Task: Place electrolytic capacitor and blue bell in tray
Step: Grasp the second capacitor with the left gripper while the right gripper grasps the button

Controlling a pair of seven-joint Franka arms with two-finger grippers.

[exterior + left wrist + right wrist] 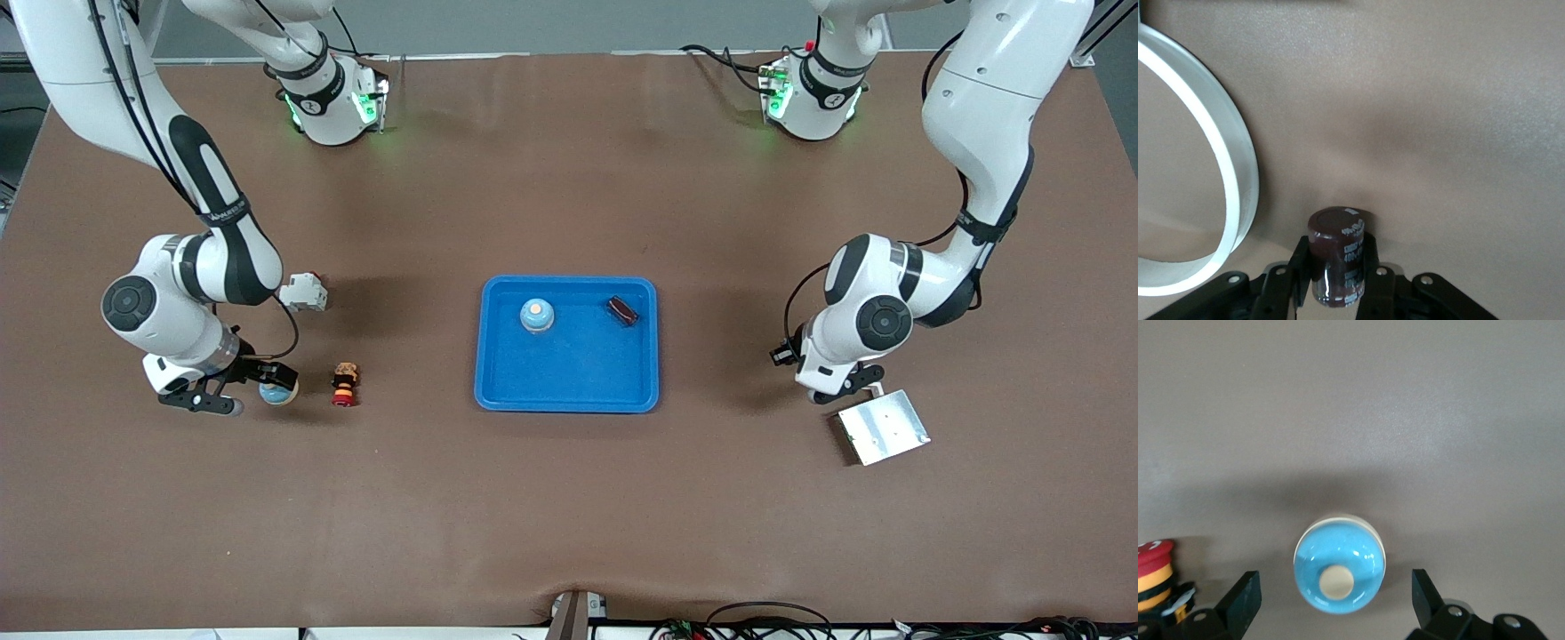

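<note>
My left gripper (1337, 267) is shut on a dark brown electrolytic capacitor (1338, 243) with pale print, its fingers pressed to both sides. In the front view the left gripper (837, 388) is low beside a silver plate, and the hand hides the capacitor. My right gripper (1336, 590) is open around a blue bell (1339, 565) with a cream button, which rests on the table (277, 391). The blue tray (498, 391) lies mid-table. It holds another blue bell (537, 315) and a small dark red part (622, 310).
A silver metal plate (883, 428) lies by the left gripper, nearer the front camera. A red-and-yellow stacked part (345, 384) stands beside the right gripper's bell. A white-grey block (304, 292) sits farther from the camera. A white curved band (1231, 167) shows in the left wrist view.
</note>
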